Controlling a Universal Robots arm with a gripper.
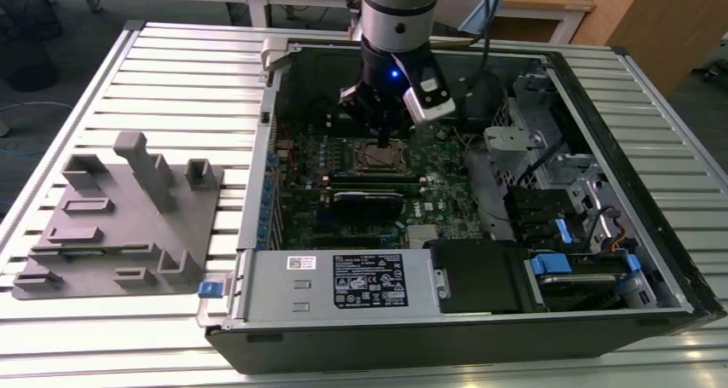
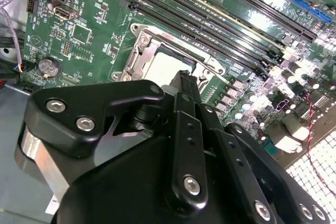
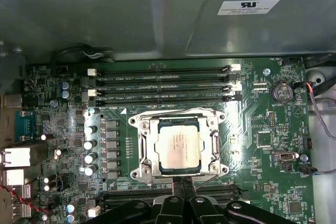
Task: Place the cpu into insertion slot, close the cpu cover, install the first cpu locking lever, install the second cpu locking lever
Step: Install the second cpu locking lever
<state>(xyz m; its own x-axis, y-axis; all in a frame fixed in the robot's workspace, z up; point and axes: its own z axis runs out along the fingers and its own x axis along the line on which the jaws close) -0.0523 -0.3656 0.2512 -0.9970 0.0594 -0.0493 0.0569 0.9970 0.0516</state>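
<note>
You see the cpu seated in the insertion slot, the cpu cover apparently down; your gripper hovers beside it, jaws together, empty.

cpu half behind end effector
</note>
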